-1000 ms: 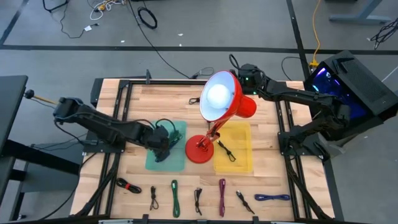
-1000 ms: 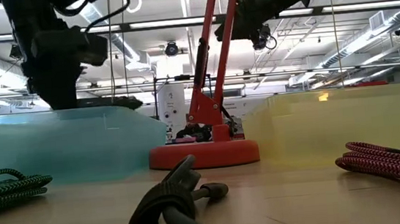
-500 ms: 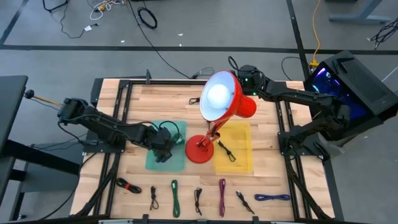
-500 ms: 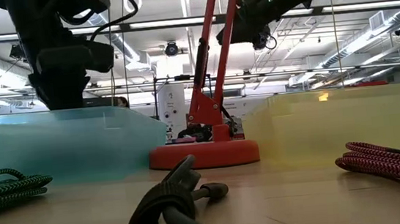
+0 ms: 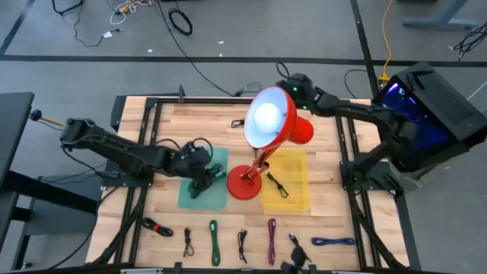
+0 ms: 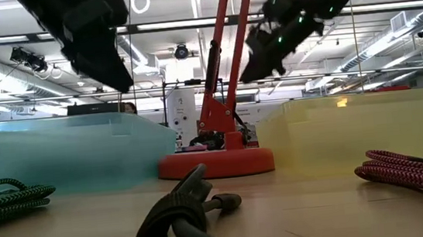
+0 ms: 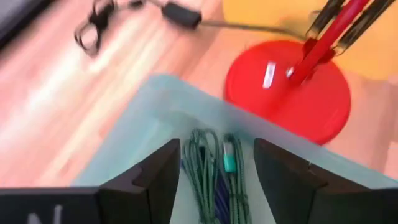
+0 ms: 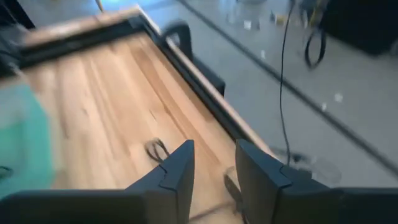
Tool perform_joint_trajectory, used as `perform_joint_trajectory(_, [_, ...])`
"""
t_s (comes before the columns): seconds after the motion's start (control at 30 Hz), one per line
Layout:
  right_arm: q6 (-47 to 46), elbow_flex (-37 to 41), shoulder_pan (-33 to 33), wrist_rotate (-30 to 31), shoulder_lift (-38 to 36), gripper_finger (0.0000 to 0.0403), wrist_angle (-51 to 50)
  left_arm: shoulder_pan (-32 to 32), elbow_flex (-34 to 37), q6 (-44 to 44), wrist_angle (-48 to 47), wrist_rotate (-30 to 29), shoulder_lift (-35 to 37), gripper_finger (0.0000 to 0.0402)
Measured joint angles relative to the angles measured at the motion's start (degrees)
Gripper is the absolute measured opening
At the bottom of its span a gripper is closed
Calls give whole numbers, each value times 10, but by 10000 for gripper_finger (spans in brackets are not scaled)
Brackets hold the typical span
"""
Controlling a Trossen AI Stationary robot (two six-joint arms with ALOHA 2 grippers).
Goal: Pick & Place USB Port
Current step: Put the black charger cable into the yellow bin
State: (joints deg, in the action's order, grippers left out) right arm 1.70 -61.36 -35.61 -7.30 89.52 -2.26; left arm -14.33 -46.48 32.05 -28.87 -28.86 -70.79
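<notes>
Since the earlier frame, the left gripper (image 5: 199, 164) has lifted and tilted over the teal tray (image 5: 218, 199), just left of the red lamp (image 5: 270, 122). Its fingers (image 7: 155, 177) stand spread and empty above a coiled green USB cable (image 7: 214, 180) lying inside that tray, probably just released there, with the gripper up clear of the tray wall. Behind the lamp, the right gripper (image 5: 293, 85) has swung along the table's far edge, fingers (image 8: 177, 171) apart and empty. Right of the lamp, the yellow tray (image 5: 293, 199) holds a dark cable (image 5: 277, 183). More cables (image 5: 272, 240) wait in a row in front of the lamp.
</notes>
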Motion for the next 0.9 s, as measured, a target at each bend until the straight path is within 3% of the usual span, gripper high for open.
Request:
perform_joint_trajectory(0.4, [77,-184,36,-22,240,118,-81,0,0,-47,20,-45,30,211])
perform_joint_trajectory(0.53, [104,-205,50,-15,271,118,-102,0,0,-49,19,-45,30,211])
perform_joint_trajectory(0.67, [128,-207,63,34,288,118,-105,0,0,-49,14,-46,30,211])
perform_joint_trajectory(0.9, [130,-207,71,35,299,118,-109,0,0,-57,11,-46,30,211])
